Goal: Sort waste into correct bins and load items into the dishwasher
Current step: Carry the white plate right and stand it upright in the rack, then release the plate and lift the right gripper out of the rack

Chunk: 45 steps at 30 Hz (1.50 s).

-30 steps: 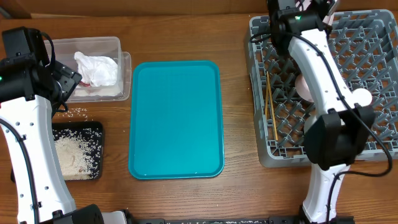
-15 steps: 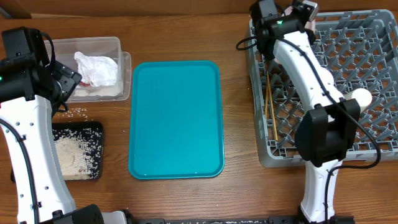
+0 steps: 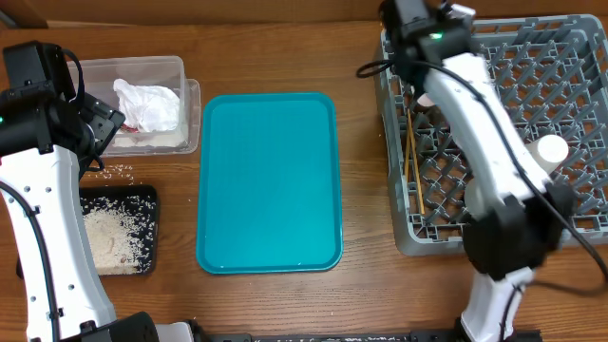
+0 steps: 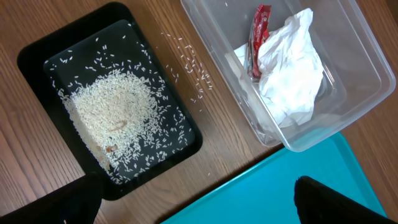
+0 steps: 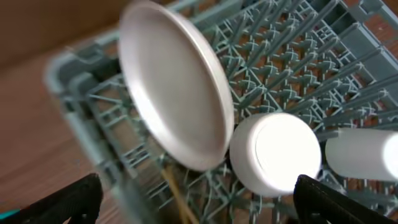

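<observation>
In the right wrist view a large pale pink plate stands on edge among the pegs of the grey dishwasher rack. A smaller white dish and a white cup sit beside it, and the chopsticks lie below. My right gripper hangs open above them, holding nothing. My left gripper is open and empty over the table between the black tray of rice and the clear tub. The tub holds a crumpled napkin and a red wrapper.
A flat teal tray lies in the middle of the table. Loose rice grains are scattered on the wood between the tub and the black tray. The right arm reaches over the rack's far left corner.
My right gripper has opened and let go of the plate, which now stands in the rack. The right arm has swung left toward the rack's far corner. The left arm has not moved.
</observation>
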Each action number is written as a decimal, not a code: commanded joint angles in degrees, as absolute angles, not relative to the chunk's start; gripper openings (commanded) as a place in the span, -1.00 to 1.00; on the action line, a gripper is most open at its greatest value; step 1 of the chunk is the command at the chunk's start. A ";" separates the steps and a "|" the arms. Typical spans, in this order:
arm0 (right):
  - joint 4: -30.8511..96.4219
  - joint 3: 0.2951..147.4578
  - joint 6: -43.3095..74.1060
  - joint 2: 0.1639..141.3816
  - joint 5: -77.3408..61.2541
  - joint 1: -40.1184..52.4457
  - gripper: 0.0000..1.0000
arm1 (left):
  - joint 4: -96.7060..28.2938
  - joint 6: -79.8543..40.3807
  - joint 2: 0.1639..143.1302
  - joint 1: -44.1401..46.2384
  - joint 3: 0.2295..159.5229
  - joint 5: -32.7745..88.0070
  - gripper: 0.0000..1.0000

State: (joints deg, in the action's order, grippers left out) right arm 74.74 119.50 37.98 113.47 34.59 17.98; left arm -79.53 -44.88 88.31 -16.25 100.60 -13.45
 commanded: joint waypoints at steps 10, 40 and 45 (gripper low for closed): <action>92.62 119.94 54.06 95.22 32.16 21.06 1.00 | -79.48 -45.43 88.79 -16.47 100.95 -13.45 1.00; 94.39 114.39 24.69 81.38 36.73 38.26 1.00 | -79.48 -45.43 88.79 -16.47 100.95 -13.45 1.00; 91.02 106.98 18.09 70.54 31.46 33.19 1.00 | -79.48 -45.43 88.79 -16.47 100.95 -13.45 1.00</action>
